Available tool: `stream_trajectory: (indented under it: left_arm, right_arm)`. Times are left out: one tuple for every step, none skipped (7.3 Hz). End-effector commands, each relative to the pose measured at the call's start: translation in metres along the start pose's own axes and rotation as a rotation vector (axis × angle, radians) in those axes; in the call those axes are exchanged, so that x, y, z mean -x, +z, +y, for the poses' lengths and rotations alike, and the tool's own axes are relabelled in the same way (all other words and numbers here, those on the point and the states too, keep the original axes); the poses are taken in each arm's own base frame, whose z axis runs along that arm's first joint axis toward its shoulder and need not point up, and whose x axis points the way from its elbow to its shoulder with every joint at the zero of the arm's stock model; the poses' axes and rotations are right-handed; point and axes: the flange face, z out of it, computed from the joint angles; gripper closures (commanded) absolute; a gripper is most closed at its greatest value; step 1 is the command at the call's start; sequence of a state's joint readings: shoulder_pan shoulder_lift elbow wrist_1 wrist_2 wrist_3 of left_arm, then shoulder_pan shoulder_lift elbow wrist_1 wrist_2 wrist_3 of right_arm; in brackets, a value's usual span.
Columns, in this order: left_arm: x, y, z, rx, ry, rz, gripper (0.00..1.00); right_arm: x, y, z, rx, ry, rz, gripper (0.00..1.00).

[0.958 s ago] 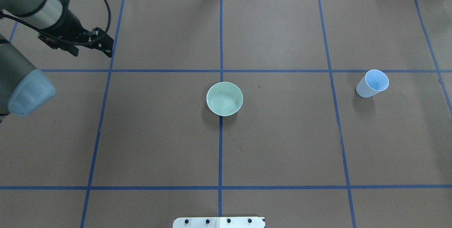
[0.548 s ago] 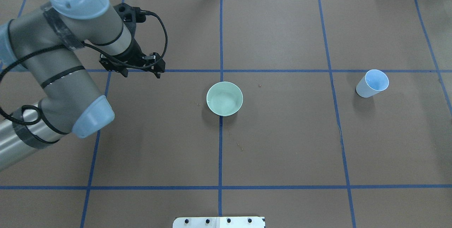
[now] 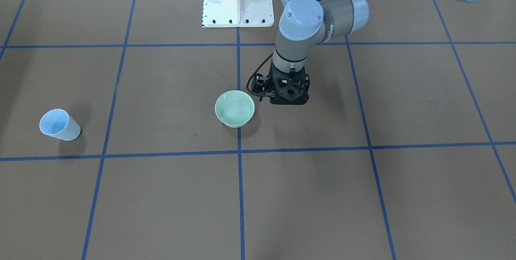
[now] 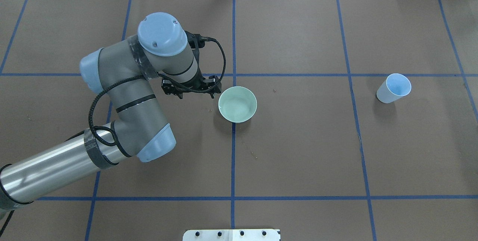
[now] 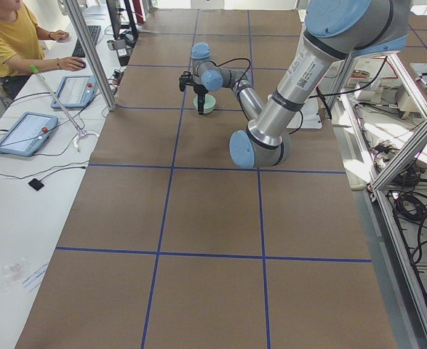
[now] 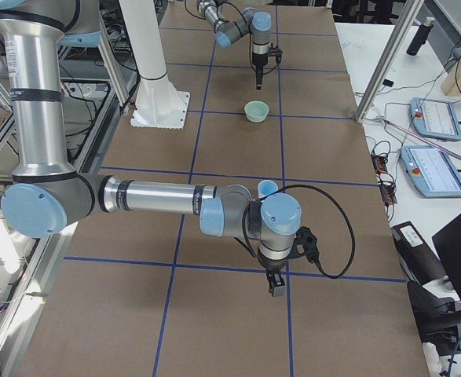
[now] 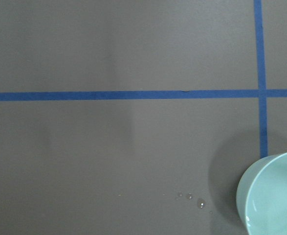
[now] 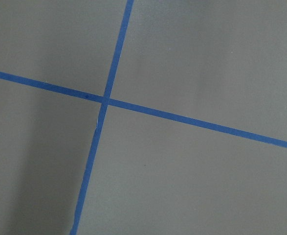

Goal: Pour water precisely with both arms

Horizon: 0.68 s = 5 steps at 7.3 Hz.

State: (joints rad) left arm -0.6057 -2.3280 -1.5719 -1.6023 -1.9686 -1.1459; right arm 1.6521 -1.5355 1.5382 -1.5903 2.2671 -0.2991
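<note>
Just beside left pincer (image 3: 289, 98), pale green bowl (image 3: 234, 109)

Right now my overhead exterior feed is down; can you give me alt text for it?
The left arm reaches in from the left edge, its pincer pointing down beside a mint-green bowl at the table's centre. A light-blue cup stands far to the right on the brown mat with blue tape lines. No right arm shows.
</note>
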Motion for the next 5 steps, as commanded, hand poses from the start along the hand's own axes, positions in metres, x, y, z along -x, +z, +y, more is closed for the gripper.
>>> stream_trajectory:
  left_arm:
    - [-0.037,0.023,0.006,0.004,-0.004,-0.007,0.01]
    - [-0.046,0.037,-0.004,0.003,-0.029,-0.004,0.02]
    - [-0.045,0.045,-0.007,0.001,-0.03,0.001,0.07]
    - [-0.045,0.045,-0.007,0.001,-0.028,0.001,0.25]
    - [-0.046,0.046,-0.006,0.002,-0.022,0.003,0.46]
  right_arm:
    - [0.001,-0.001,0.0,-0.002,-0.002,0.001,0.0]
    - [0.001,-0.001,-0.001,-0.003,-0.003,0.001,0.0]
    - [0.001,-0.002,-0.001,-0.004,-0.004,0.001,0.0]
    - [0.001,-0.002,-0.001,-0.004,-0.004,0.003,0.0]
    - [0.001,-0.002,-0.001,-0.004,-0.002,0.003,0.0]
